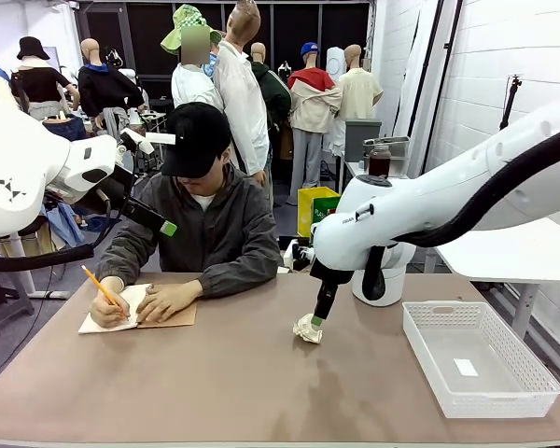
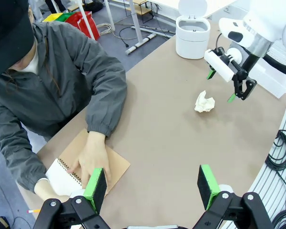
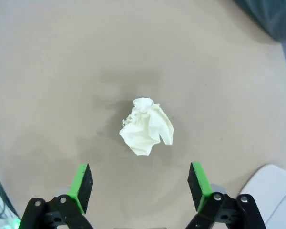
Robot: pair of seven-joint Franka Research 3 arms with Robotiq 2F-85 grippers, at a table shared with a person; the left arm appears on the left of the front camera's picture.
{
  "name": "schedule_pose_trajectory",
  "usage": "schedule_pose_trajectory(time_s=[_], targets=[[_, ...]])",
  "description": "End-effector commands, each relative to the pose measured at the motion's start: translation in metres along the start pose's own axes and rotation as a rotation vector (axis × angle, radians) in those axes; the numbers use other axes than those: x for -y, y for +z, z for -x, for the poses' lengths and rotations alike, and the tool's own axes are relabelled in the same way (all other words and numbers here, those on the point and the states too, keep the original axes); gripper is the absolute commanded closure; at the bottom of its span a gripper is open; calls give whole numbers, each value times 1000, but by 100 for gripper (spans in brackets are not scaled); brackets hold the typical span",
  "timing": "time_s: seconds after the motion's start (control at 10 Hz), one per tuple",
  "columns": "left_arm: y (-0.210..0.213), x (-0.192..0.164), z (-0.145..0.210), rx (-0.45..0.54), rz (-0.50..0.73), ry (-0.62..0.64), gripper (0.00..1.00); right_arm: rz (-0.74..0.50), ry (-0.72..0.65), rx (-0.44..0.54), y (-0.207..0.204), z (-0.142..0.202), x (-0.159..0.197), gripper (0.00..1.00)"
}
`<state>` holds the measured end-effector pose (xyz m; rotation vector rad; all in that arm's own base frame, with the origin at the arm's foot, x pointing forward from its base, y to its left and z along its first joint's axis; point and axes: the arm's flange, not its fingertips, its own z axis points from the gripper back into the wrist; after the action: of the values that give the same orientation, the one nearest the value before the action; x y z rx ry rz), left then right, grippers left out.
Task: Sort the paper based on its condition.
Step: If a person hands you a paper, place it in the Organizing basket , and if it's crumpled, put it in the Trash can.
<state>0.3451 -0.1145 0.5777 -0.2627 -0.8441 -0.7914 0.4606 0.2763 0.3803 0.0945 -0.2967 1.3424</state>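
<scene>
From the front, the crumpled paper (image 1: 308, 329) lies as a small white wad on the brown table (image 1: 243, 392), near the middle and a little toward the robot's right. The right tool (image 1: 315, 322) hangs straight down over it, its green-tipped fingers just at the wad; from this angle I cannot tell whether they touch. To the right of it stands a white basket (image 1: 518, 359) with a small white sticker (image 1: 466, 367) on its floor. A white bin (image 1: 398, 271) stands behind the arm. At the far left side a person writes with a pencil (image 1: 101, 285) in a notebook (image 1: 168, 317) with a brown cover, well apart from the wad. The left tool (image 1: 168, 227) is raised above the table beside the person's shoulder.

In the left wrist view, the left tool (image 2: 151, 187) stands wide open with nothing between its green pads. Beyond one pad the person's hand (image 2: 93, 160) rests flat on the notebook (image 2: 114, 167). Farther off, the paper (image 2: 204, 102) sits alone on bare table, with the right tool (image 2: 221, 86) above and just beside it, fingers spread apart. The bin (image 2: 192, 31) stands at the table's edge.

In the right wrist view, the right tool (image 3: 139, 185) is opened wide and holds nothing. The paper (image 3: 147, 125) lies ahead of the fingertips, roughly centred between the two pads, apart from both. Nothing lies between the pads and the wad.
</scene>
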Motion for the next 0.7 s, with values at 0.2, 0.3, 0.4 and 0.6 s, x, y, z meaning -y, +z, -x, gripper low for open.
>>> schedule_pose_trajectory(time_s=[0.2, 0.3, 0.4, 0.6], targets=[[1, -1, 0, -5, 7, 4, 0, -22, 82, -44, -12, -16, 20, 0], [1, -1, 0, -5, 7, 4, 0, -34, 85, -44, -3, -16, 16, 0], [1, -1, 0, -5, 7, 4, 0, -18, 67, -21, -14, -14, 12, 0], [1, -1, 0, -5, 7, 4, 0, -18, 67, -21, -14, -14, 12, 0]])
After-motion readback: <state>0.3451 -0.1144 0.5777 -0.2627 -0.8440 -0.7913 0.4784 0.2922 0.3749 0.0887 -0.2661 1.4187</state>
